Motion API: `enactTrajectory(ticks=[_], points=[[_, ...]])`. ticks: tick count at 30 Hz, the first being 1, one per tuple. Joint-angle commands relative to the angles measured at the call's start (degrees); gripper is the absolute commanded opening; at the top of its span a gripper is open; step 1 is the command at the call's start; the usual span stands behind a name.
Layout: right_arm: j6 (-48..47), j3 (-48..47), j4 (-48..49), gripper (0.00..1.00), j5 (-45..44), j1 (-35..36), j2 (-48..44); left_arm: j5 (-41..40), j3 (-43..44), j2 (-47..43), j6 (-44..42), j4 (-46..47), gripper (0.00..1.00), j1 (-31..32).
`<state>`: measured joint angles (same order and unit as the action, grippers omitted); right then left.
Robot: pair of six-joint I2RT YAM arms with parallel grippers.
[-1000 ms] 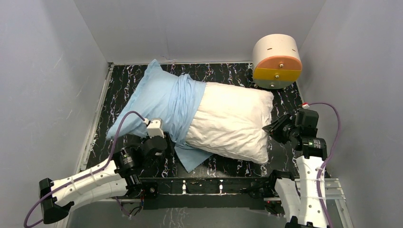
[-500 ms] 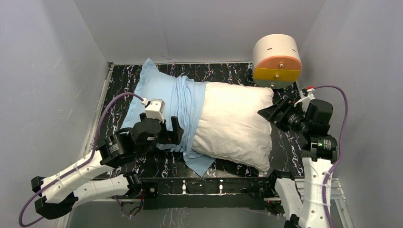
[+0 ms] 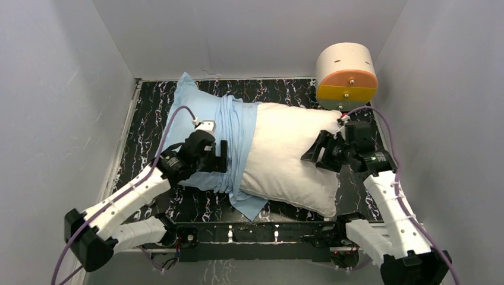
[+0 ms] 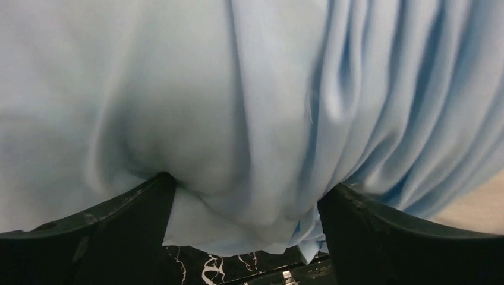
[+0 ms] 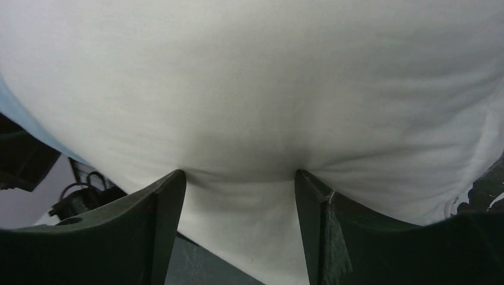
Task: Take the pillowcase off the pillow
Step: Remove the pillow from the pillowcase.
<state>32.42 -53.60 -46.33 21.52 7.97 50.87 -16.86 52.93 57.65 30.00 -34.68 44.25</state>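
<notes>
Both arms have closed in over the last half second. Left gripper point(image 3: 221, 155) has advanced onto the bunched band of the pillowcase point(image 3: 202, 119). Right gripper point(image 3: 314, 153) has come in from the pillow's end onto the top of the pillow point(image 3: 285, 148).

Left gripper: jaws spread wide and pressed against blue folds. Cloth bulges into the gap between its fingers point(image 4: 131, 225) and is not pinched. The pillowcase lies under and ahead of this gripper, and a loose flap rests on the table point(image 3: 148, 113) beside it.

Right gripper: jaws likewise apart, fingers point(image 5: 148, 225) pushed into white fabric that swells between them. Bare pillow extends ahead of it toward the left gripper. Drum point(image 3: 346, 76) stands behind the right gripper, apart from it.
</notes>
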Motion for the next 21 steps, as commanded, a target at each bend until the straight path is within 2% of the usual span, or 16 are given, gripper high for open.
enactTrajectory(ticks=[1,3,5,7,8,13,16,18,19,21], points=[[5.24,6.03,4.33,0.7,-20.37,10.4,2.42,11.1,-0.57,7.26,-3.01,3.6,0.78,-3.98],[5.5,8.59,5.05,0.49,-25.45,11.08,5.27,11.76,-1.67,5.65,-2.95,4.95,0.59,-6.22],[6.33,9.78,3.79,0.25,-34.58,11.14,6.51,11.54,-2.95,1.83,-1.82,5.09,0.33,-8.22],[7.74,9.39,4.12,0.1,-39.69,11.1,5.03,8.28,-4.16,-2.43,-0.74,3.34,0.08,-9.95],[9.52,9.21,4.14,0.07,-42.0,11.03,3.62,5.61,-4.69,-4.42,-0.12,1.82,0.0,-10.57],[12.81,7.46,3.52,0.01,-50.68,10.78,-2.58,-12.76,-5.16,-11.74,3.5,-6.55,0.0,-11.8],[11.97,5.81,2.58,0.0,-51.01,10.73,-1.69,-18.07,-5.47,-15.58,4.89,-7.5,0.0,-11.99],[10.98,3.92,1.66,0.0,-49.18,10.74,-0.36,-17.72,-5.15,-16.83,4.35,-6.82,0.02,-11.99],[9.86,2.97,1.57,0.0,-47.36,10.73,-0.1,-14.95,-5.07,-17.17,2.63,-5.55,0.2,-11.95],[8.58,1.8,2.23,0.0,-44.25,10.7,-0.51,-5.4,-4.03,-16.91,-1.01,-3.84,0.67,-12.0]])
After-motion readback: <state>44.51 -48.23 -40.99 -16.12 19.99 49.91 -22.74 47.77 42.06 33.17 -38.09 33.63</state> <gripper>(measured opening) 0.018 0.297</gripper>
